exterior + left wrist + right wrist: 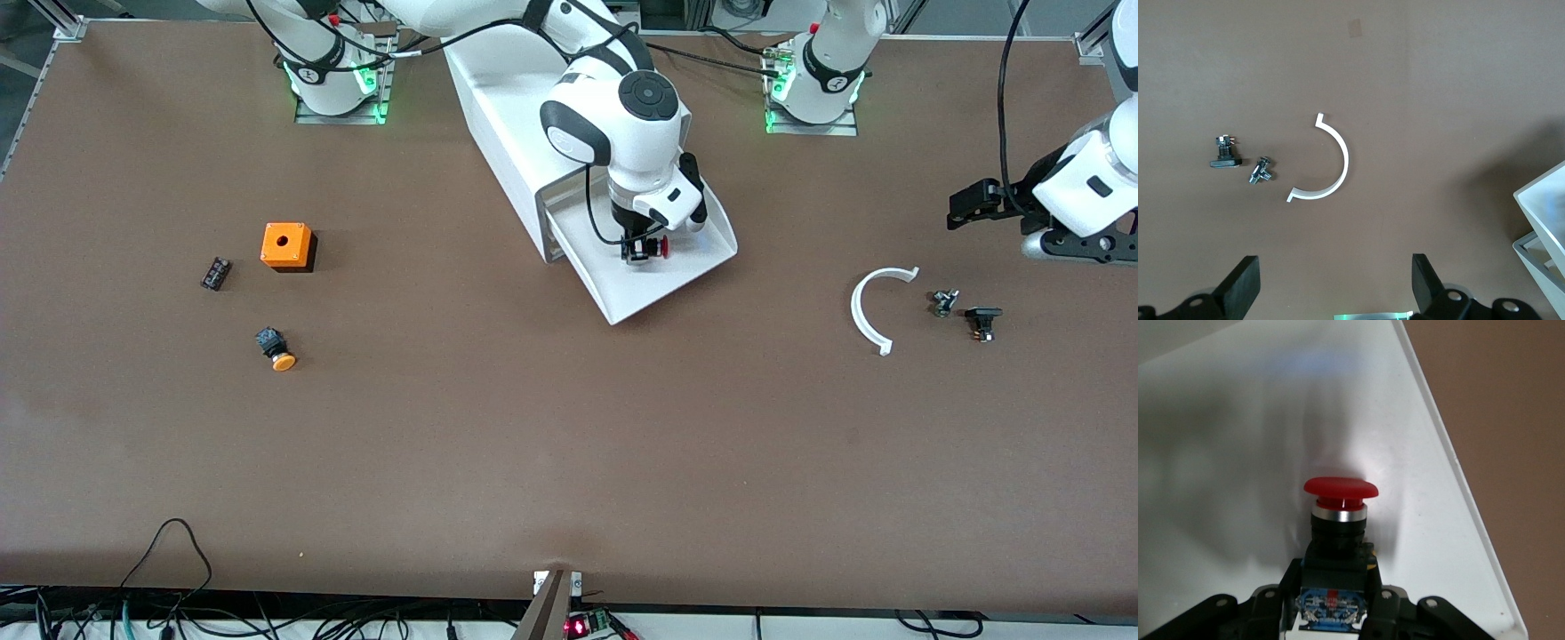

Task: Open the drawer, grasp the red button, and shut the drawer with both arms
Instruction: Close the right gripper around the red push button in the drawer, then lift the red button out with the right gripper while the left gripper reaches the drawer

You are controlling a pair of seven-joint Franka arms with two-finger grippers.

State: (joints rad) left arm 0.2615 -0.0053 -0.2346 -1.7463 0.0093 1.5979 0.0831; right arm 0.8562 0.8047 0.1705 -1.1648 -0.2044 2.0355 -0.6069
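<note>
The drawer (680, 289), the bottom tray of the white cabinet (498, 124), is pulled out toward the front camera. My right gripper (642, 255) reaches down into it and is shut on the dark body of the red-capped button (662, 247). In the right wrist view the fingers (1288, 583) clamp the button (1340, 488) above the white drawer floor (1225, 453). My left gripper (1062, 247) is open and empty, up in the air at the left arm's end of the table; its fingers (1245, 283) stand wide apart in the left wrist view.
A white plastic arc (876, 311) and two small dark parts (944, 302) (983, 320) lie below the left gripper. An orange cube with a hole (286, 245), an orange-capped button (276, 349) and a small black part (215, 273) lie toward the right arm's end.
</note>
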